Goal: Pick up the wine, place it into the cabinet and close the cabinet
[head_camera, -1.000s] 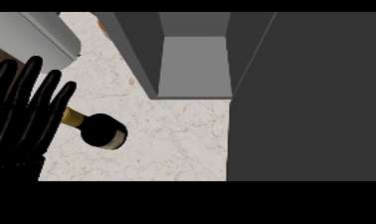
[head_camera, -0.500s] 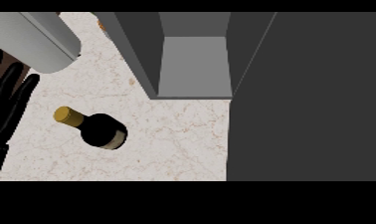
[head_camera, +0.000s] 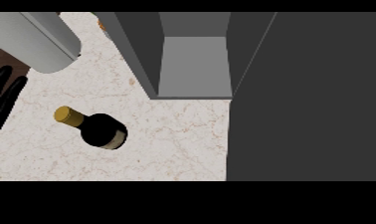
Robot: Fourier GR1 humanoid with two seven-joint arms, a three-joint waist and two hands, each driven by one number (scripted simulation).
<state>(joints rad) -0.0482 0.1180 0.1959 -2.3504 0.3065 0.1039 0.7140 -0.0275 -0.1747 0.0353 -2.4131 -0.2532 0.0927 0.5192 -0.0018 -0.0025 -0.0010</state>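
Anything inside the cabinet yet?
The cabinet shows only a bare grey floor and walls; the wine bottle stands outside on the counter. Its upper interior lies outside the view.

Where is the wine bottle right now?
In the head view, the wine bottle is on the counter at the lower left, right of the left hand at the left edge, below and left of the open cabinet, touching neither.

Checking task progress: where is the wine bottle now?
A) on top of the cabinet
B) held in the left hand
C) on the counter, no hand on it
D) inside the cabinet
C: the wine bottle stands on the marble counter, outside the open cabinet, and the left hand at the view's left edge is clear of it.
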